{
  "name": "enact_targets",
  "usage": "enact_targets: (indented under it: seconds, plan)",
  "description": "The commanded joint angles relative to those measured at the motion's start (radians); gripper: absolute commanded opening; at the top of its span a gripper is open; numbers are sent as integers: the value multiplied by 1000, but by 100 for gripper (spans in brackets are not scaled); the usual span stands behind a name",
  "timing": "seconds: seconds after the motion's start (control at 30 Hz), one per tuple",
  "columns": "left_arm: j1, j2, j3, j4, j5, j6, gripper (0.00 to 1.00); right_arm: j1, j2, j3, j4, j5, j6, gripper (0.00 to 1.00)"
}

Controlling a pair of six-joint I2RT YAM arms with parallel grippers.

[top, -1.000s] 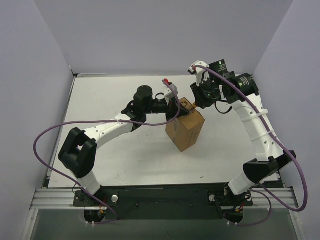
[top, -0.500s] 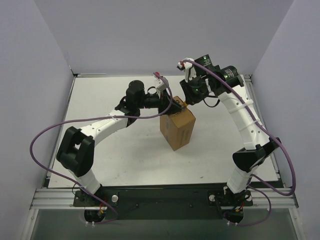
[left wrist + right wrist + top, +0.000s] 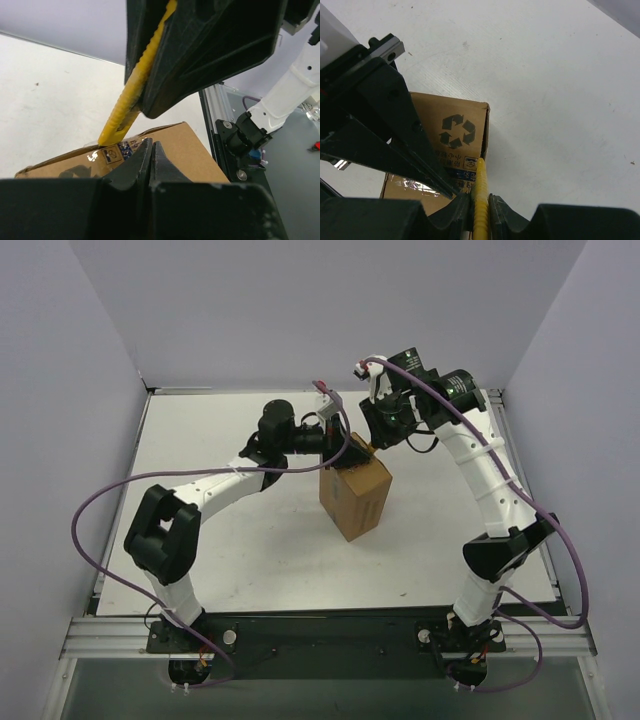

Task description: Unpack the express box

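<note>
As right claw (image 3: 480, 201) pinches knife (image 3: 481, 176), express box (image 3: 454, 131) half-hidden

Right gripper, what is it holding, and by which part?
The yellow utility knife, clamped by its handle in the right gripper, blade end sticking out toward the express box.

Brown express box (image 3: 355, 498), black recycling symbol (image 3: 458, 131), yellow knife (image 3: 480, 200), perhaps bluish label print (image 3: 465, 175)

yellow utility knife (image 3: 131, 92) slanting above a white table (image 3: 250, 550).
</note>
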Motion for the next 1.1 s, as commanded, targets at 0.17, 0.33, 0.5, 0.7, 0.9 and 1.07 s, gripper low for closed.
enact_targets:
  seconds: [0.17,0.33,0.5,0.7,0.9,1.07]
  plan:
    - [-19,70,-10,-157,-14,43,0,28,53,134,-18,11,13,0]
    - [-19,47,-95,-184,-92,63,0,14,-44,94,-34,57,24,0]
    - [-31,56,-90,-198,-135,71,0,12,-154,-10,-48,76,85,0]
    - [-41,72,-78,-204,-146,68,0,18,-190,-52,-48,97,113,0]
    - [-41,76,-75,-208,-145,69,0,18,-168,-52,-34,89,113,0]
    - [-39,70,-82,-209,-146,71,0,18,-135,-30,-19,100,104,0]
